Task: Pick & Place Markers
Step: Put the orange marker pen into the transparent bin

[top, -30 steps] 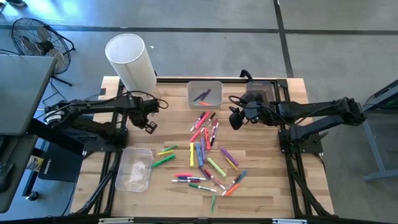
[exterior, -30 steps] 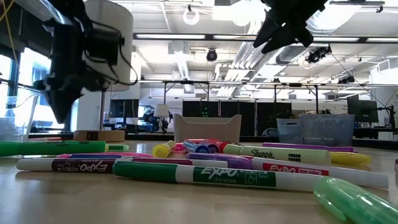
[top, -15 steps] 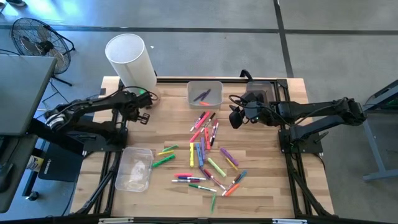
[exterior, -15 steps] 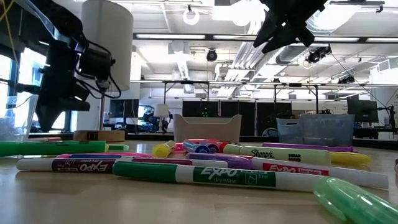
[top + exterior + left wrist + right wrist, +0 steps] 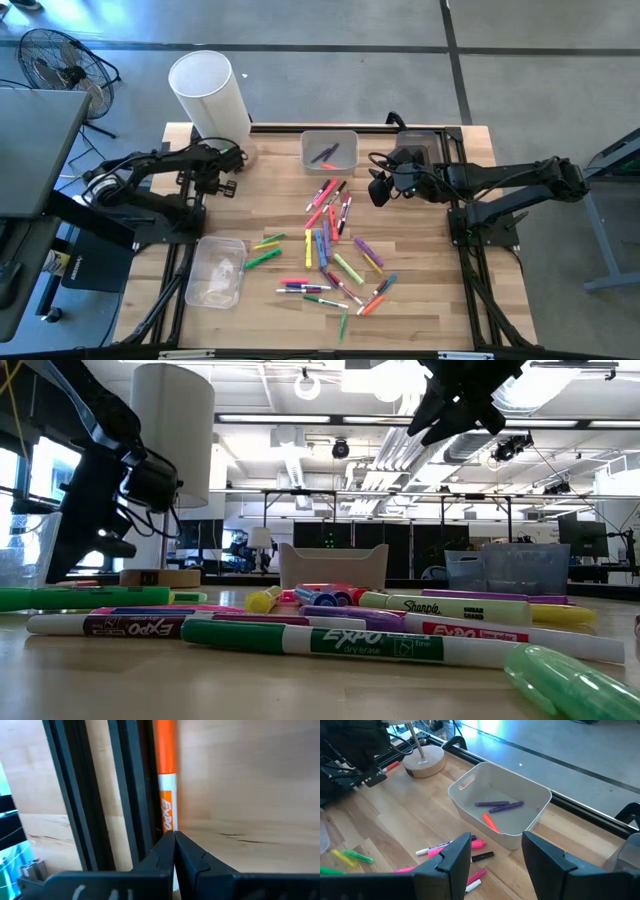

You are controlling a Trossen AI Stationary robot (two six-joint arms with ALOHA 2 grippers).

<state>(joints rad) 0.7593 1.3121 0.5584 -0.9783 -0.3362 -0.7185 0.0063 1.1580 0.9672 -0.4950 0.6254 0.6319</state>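
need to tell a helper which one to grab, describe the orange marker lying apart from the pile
Start at the tall white cylinder at the table's back-left corner. Beside its base, along the black frame rail, lies the orange marker, just ahead of the left gripper. It lies alone, away from the central pile.

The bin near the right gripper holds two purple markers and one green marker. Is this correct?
Not quite. The right wrist view shows the bin holding two purple markers and one orange marker, not green. The right gripper is nearby, jaws apart.
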